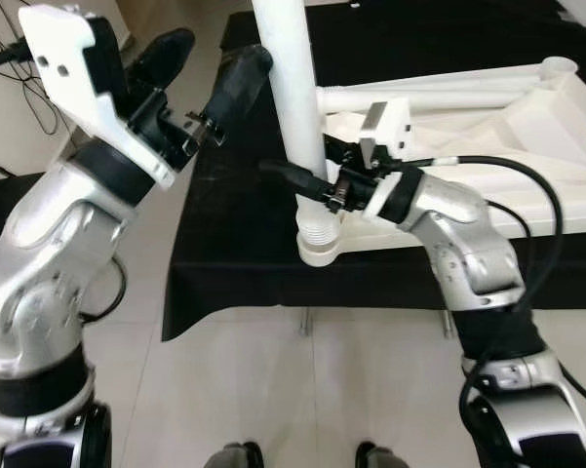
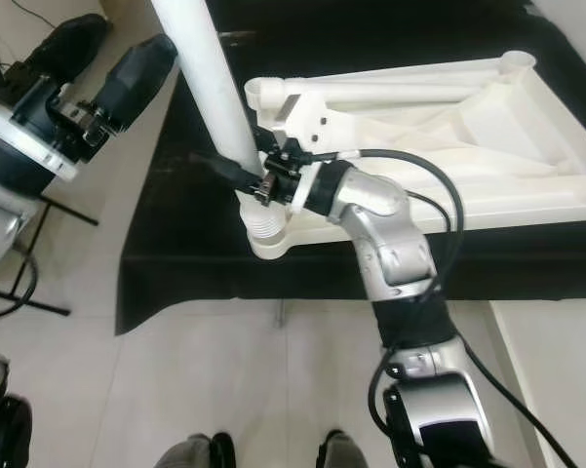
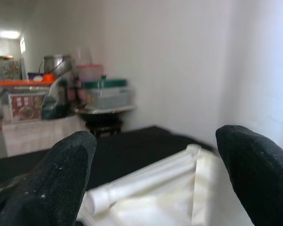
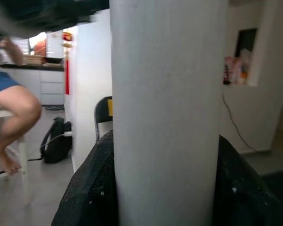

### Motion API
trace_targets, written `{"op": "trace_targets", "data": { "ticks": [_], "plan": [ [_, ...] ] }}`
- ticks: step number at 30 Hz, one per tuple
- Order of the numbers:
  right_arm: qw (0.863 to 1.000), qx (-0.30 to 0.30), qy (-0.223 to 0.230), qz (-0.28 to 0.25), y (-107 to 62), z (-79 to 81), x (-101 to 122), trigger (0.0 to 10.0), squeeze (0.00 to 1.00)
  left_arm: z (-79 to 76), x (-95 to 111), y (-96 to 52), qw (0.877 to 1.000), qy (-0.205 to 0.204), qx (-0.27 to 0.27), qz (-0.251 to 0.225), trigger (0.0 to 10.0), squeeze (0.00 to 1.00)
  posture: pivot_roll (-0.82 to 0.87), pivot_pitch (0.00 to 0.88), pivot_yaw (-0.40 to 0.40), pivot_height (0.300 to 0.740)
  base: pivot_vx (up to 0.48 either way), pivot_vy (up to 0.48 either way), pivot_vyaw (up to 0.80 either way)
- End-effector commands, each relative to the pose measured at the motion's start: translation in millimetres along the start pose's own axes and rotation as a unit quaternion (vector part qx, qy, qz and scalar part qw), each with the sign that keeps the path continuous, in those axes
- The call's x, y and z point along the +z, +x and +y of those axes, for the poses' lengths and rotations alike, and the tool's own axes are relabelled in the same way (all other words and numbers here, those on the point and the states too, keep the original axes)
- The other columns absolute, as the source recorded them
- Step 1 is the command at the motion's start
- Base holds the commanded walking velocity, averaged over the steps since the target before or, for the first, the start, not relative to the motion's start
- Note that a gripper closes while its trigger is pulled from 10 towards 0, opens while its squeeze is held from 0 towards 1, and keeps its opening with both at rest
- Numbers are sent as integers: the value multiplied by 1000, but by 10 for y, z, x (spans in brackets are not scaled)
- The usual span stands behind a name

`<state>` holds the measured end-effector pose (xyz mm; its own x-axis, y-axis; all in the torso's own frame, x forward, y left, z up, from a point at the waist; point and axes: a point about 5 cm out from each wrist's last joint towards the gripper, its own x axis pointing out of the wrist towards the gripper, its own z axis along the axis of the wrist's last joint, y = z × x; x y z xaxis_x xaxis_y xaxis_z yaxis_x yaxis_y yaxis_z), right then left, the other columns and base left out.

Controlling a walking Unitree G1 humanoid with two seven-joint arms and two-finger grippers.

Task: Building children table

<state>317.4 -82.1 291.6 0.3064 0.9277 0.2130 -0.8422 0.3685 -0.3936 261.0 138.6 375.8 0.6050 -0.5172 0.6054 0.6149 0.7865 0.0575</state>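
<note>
My left gripper (image 1: 197,76) hangs open and empty above the black table edge (image 1: 190,292). My right gripper (image 1: 307,185) clamps the white table leg (image 1: 291,88) just above its threaded socket (image 1: 319,244) on the upturned tabletop (image 1: 527,127). The leg looks stiff, light and smooth; I judge that a low hold is best.

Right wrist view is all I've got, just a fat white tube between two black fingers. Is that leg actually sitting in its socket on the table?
Observer: The table leg stands upright, its ribbed lower end in the corner socket of the upturned white table top.
Operator: Where's my other arm?
Observer: The left gripper is raised left of the leg, fingers spread, holding nothing.
Operator: And where am I gripping?
Observer: The right gripper clamps the leg low, just above the ribbed end.
</note>
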Motion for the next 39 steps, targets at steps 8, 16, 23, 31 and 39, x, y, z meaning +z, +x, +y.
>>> {"op": "trace_targets", "data": {
  "ticks": [8, 16, 23, 31, 39],
  "plan": [
    [997, 69, -23, -6, 222, 231, 39, 10000, 0, -146, -103, 126, 996, -50, -76, 9, 10000, 0, -16, 106, 71, 740, 0, 0, 0],
    [1000, 17, -15, -6, 218, 75, 30, 10000, 0, -120, -101, 72, 997, -46, -61, 10, 10000, 0, -8, 107, 63, 740, 0, 0, 0],
    [994, -101, 36, -14, 139, -236, 10, 10000, 0, -54, -42, -112, 998, -35, -44, 7, 10000, 0, -6, 112, 51, 740, 0, 0, 0],
    [994, -105, 28, 10, 120, -236, -45, 10000, 0, 29, -22, -194, 999, -20, -47, 12, 10000, 0, -9, 112, 49, 740, 0, 0, 0],
    [997, -13, -52, 57, 198, 28, -85, 10000, 0, 137, -62, -192, 1000, -3, -16, 11, 10000, 0, -20, 109, 52, 740, 0, 0, 0]
  ]
}}
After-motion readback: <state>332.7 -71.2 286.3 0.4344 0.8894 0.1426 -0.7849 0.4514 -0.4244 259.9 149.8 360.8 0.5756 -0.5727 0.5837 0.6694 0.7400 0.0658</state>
